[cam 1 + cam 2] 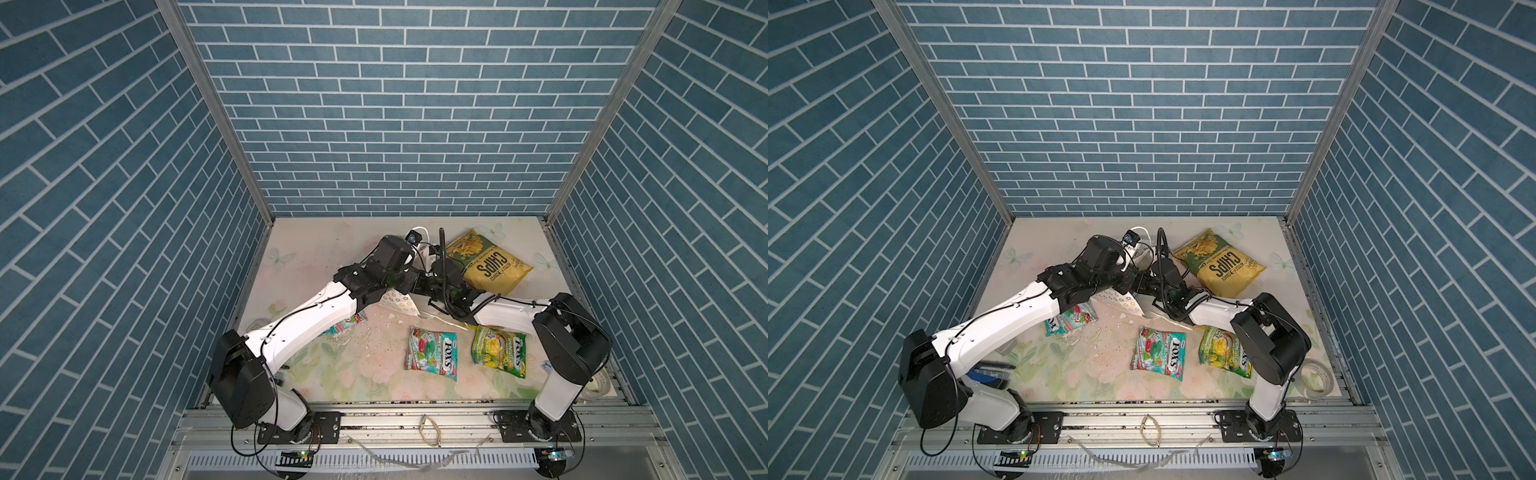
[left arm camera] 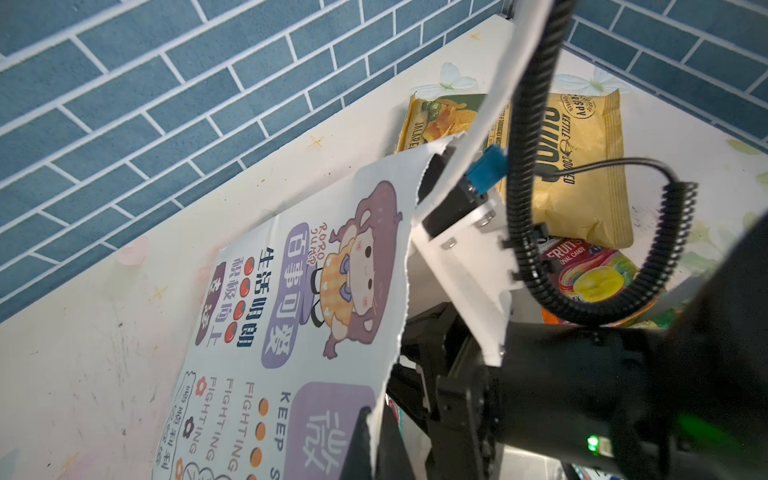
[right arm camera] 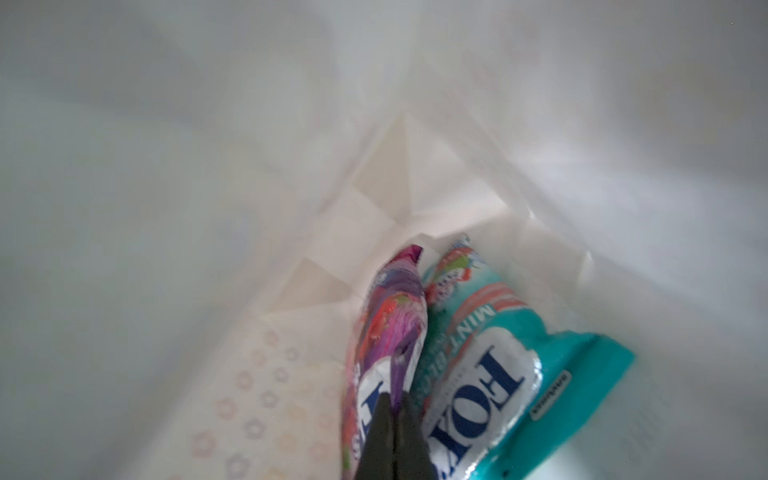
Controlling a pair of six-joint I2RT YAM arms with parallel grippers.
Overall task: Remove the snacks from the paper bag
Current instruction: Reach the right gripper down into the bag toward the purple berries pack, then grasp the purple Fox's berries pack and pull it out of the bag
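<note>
nearest on the counter [image 1: 316, 257]: a teal pouch [image 1: 432, 359] and a green-yellow pouch [image 1: 500, 351] lie flat, near each other but not touching, both out of the bag, seen in both top views. a second teal pouch [image 1: 1069, 319] lies to their left, partly under the left arm. a tape roll [image 1: 1316, 376] sits at the near right corner. small white paper scraps [image 1: 370, 332] are scattered between the pouches and the bag.

mid counter: the paper bag [image 1: 397, 303] is mostly hidden under both arms, with a bit of its flower-ring side showing. cannot tell if it lies flat or is propped up. the left gripper [image 2: 374, 449] has its jaws closed, pinching the bag's torn rim, which shows between them. the right gripper [image 3: 394, 409] is inside the bag, its jaws clamped on a fold of a purple pouch [image 3: 390, 324]. a mint pouch [image 3: 490, 365] lies touching the purple one, both low in the bag near its bottom folds. that view is blurred.

farther: an orange fruit pouch [image 2: 594, 270] lies behind the right arm's cable, touching the chips bag [image 1: 486, 259]. the chips bag lies flat, outside the paper bag and to its right, near the back wall.
</note>
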